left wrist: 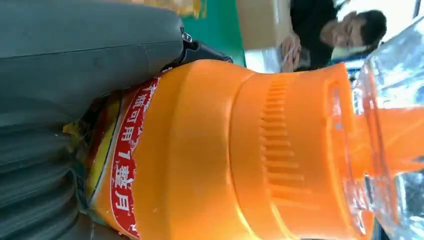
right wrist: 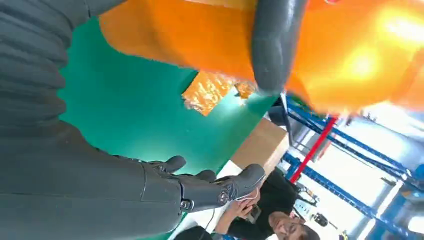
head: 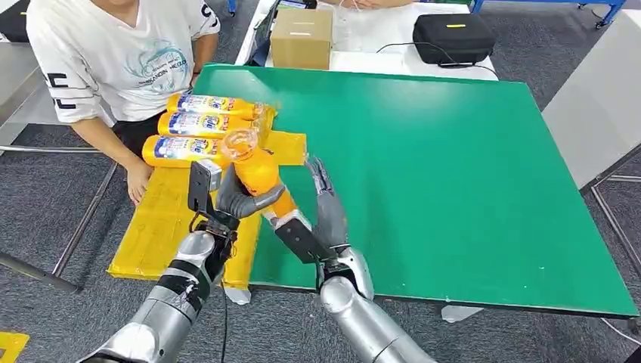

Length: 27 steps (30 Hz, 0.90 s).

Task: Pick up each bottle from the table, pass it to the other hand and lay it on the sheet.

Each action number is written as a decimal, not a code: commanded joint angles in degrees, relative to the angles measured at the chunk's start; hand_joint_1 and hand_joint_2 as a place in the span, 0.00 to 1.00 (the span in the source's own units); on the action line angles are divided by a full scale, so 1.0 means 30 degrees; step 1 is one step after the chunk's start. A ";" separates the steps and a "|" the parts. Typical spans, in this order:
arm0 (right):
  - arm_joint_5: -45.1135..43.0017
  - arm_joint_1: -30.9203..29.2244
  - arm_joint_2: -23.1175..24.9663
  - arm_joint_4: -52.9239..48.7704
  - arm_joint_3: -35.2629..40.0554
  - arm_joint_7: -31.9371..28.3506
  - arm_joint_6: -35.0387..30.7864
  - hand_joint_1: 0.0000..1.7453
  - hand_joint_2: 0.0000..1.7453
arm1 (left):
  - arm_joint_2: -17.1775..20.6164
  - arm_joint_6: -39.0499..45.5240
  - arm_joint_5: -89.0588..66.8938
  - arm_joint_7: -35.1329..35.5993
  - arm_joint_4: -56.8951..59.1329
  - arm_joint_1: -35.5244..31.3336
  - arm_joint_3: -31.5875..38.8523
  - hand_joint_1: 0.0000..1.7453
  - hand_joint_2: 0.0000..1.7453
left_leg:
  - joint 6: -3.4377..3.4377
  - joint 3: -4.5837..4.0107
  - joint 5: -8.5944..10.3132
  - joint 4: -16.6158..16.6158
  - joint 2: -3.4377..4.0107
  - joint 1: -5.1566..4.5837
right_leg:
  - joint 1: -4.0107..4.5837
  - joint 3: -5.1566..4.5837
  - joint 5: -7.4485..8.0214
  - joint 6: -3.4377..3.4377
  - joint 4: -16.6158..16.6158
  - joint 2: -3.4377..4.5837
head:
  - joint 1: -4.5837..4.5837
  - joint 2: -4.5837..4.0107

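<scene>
Held orange bottle [left wrist: 225, 160]: red label band with white Chinese print, "可用1整月" legible in the left wrist view. Labels on the bottles lying on the sheet [head: 198, 125] and the print on the person's white T-shirt [head: 155, 64] are too small to read.

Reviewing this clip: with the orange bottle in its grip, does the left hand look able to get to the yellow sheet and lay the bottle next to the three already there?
Probably yes. The left hand holds the orange bottle just above the yellow sheet, right beside the three bottles. Bare sheet lies below. The person's hand rests on the sheet's left edge, which may crowd it.

left hand [head: 240, 198] gripping orange bottle [head: 261, 172], right hand [head: 326, 206] open
</scene>
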 commanded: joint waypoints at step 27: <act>-0.3035 0.0799 -0.1313 -0.2471 -0.2916 -0.1860 0.2535 0.00 1.00 | 0.7762 0.3207 -2.0886 0.0583 0.9129 -0.4934 -0.6705 1.00 1.00 | -0.0044 0.0061 -0.0017 0.0003 0.0046 0.0038 | 0.0035 0.0041 -0.0013 -0.0042 0.0013 0.0039 | 0.0007 0.0000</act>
